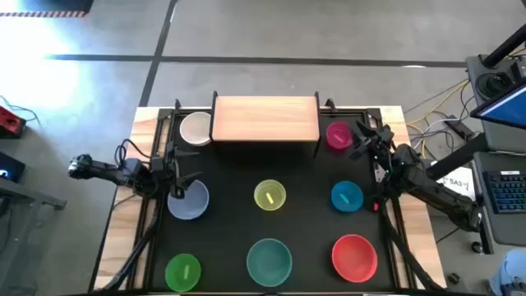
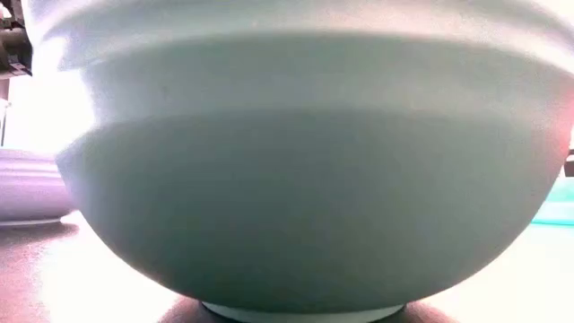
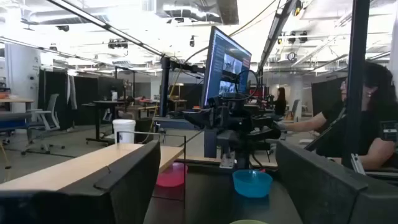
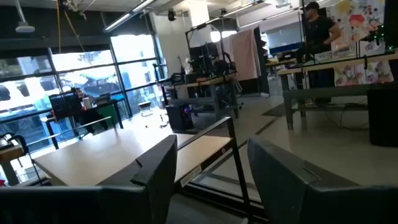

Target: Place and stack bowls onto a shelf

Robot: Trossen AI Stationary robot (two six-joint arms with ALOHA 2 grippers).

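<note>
The wooden shelf (image 1: 265, 119) stands at the table's far edge. It also shows in the left wrist view (image 3: 81, 163) and the right wrist view (image 4: 118, 152). The white bowl (image 1: 196, 128) sits at its left end and the magenta bowl (image 1: 337, 136) at its right end. On the table rest the lavender-blue (image 1: 189, 201), yellow (image 1: 270, 196), blue (image 1: 347, 196), green (image 1: 183, 271), teal (image 1: 269, 259) and red (image 1: 354, 256) bowls. My left gripper (image 1: 177, 186) hovers open over the lavender-blue bowl's left rim. My right gripper (image 1: 362, 140) is open just right of the magenta bowl.
The teal bowl (image 2: 305, 179) fills the low view, with the lavender-blue bowl (image 2: 27, 184) beside it. The left wrist view looks across at the magenta bowl (image 3: 171, 176), the blue bowl (image 3: 252, 182) and the right arm (image 3: 239, 127). A person (image 3: 367, 118) sits beyond the table.
</note>
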